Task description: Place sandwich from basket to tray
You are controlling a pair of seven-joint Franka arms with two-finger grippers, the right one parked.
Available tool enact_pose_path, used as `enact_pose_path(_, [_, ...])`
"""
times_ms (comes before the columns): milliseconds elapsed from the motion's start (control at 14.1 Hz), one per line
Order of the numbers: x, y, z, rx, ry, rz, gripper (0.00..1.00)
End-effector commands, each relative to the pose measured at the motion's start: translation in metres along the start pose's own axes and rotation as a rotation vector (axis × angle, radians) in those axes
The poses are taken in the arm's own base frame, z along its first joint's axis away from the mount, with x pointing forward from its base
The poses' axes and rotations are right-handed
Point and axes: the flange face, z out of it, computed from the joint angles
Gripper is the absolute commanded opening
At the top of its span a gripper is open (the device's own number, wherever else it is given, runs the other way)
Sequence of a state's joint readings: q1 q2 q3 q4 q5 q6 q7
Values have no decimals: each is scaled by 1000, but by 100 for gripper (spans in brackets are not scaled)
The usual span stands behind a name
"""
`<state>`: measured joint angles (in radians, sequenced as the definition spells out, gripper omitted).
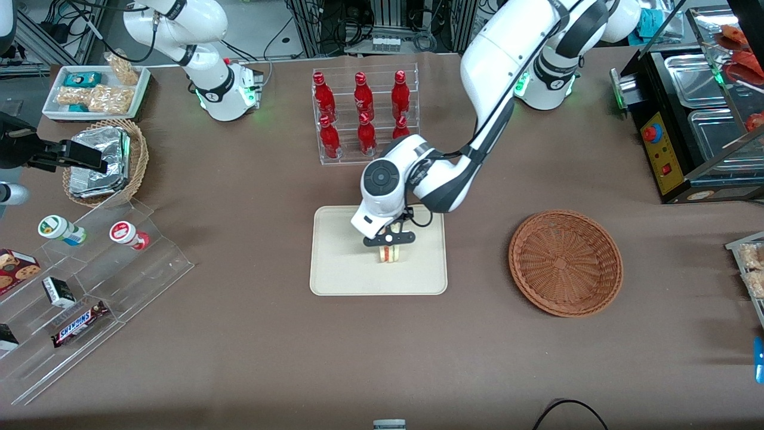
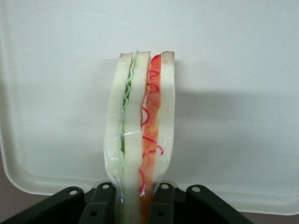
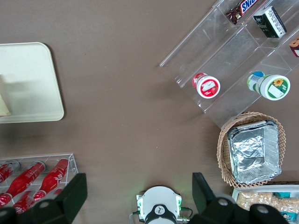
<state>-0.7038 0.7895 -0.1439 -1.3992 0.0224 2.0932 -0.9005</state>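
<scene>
Gripper (image 1: 389, 246) at frame centre, jaws clamped on triangular pale-bread sandwich (image 1: 389, 253) with red-orange and green filling, upright on cream-beige rectangular tray (image 1: 334, 263). Round reddish-brown wicker basket (image 1: 564, 261) sits on brown worktop (image 1: 250, 334) toward the working arm's end. "SNICKERS" bar (image 1: 79, 323) readable, lower left of frame.

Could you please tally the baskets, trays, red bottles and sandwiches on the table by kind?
Woven wicker baskets: 2, reddish-brown, tan
Trays: 2, cream-beige, white
Red bottles: 6
Triangular sandwich: 1, in the left gripper over the cream-beige tray
Total: 11
</scene>
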Motion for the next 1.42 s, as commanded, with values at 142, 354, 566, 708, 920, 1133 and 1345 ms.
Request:
enact_pose_path(142, [12,8,-9,-3,45,-17,100])
enact_pose_path(354, [25,-15,-79,-5,96,-63,100])
enact_pose_path(566, [49,-100,-179,42,83,-168,100])
enact_pose_path(708, [58,-161,-216,50,70,-164,100])
enact_pose_path(920, [68,-275,-254,97,-20,-82,100])
enact_pose_path(1133, [67,-375,-300,103,-106,-7,100])
enact_pose_path(1345, [52,-464,-341,71,-148,40,100])
